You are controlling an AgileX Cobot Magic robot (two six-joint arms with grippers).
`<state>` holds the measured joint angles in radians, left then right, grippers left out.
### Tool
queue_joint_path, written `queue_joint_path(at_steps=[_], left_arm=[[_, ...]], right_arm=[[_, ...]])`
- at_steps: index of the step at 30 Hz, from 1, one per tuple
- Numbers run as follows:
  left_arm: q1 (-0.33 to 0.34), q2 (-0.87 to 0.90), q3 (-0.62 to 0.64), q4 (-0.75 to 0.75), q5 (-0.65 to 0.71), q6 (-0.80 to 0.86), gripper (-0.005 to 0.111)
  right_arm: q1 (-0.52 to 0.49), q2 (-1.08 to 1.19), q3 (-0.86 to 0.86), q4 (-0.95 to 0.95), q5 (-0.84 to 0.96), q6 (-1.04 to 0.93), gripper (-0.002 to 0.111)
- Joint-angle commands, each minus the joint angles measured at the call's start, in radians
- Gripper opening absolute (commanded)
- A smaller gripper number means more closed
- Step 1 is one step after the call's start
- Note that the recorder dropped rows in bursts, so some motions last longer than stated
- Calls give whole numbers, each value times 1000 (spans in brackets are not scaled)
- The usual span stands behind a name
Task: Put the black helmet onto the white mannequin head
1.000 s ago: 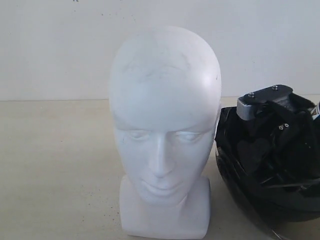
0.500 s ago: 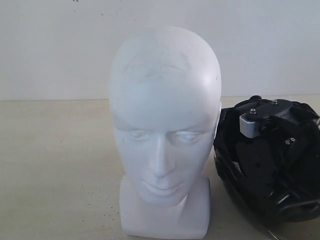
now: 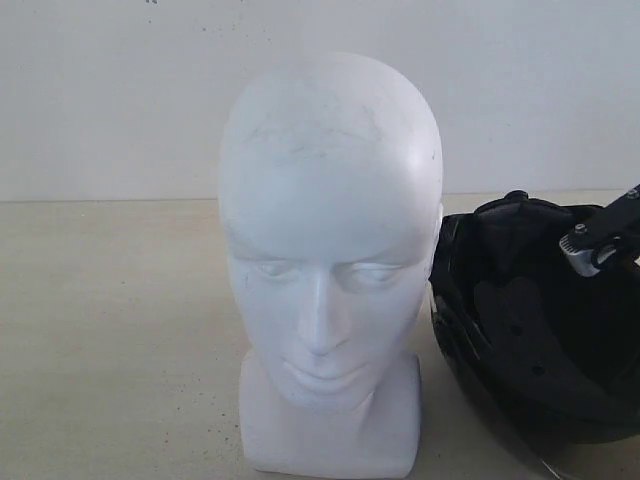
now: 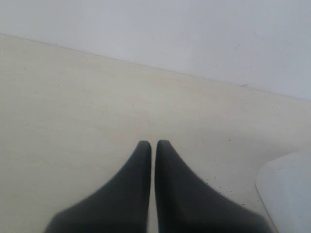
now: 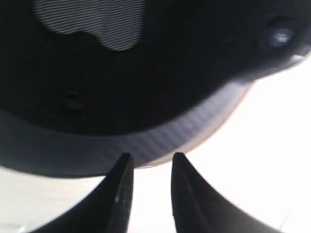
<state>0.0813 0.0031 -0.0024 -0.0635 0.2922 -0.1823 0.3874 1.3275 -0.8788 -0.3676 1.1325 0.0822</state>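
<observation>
Hovering at helmet (image 3: pixel 520 330) rim | right hand (image 5: pixel 149 165) nearer, fingers slightly apart, empty | helmet beside head (image 3: pixel 330 250), right-arm side | left hand (image 4: pixel 153 144) together, idle

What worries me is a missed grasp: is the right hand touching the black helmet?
Cannot tell. In the right wrist view the right hand overlaps the black helmet at its rim, showing neither gap nor contact; the exterior view is no clearer.

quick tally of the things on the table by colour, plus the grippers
white: 1, the mannequin head
black: 1, the helmet
grippers: 2, the left gripper and the right gripper
total: 4
</observation>
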Motion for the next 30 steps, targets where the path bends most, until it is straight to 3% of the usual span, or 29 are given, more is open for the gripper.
queue_joint_path(at_steps=[1,9,12,14,15,17,20,26,30], left_arm=[[-6,-3,2,-7,0,0,4],[-6,-3,2,-7,0,0,4],[-6,-3,2,-7,0,0,4],[-6,-3,2,-7,0,0,4],[-6,-3,2,-7,0,0,4],[-6,-3,2,-7,0,0,4],[-6,-3,2,-7,0,0,4],[-6,-3,2,-7,0,0,4],[-6,-3,2,-7,0,0,4]], right_arm=[[2,-1,-5,-96,5,104,27],[2,-1,-5,-100,-25,182,27],[2,-3,-5,54,-110,104,27],[2,-3,-5,248,-185,-24,41],[2,-3,-7,350,-217,-82,58],[2,-3,-9,493,-249,-155,72],[3,-3,-9,614,-302,-194,72],[67,64,29,612,-494,-196,72],[81,110,29,589,-508,-196,72]])
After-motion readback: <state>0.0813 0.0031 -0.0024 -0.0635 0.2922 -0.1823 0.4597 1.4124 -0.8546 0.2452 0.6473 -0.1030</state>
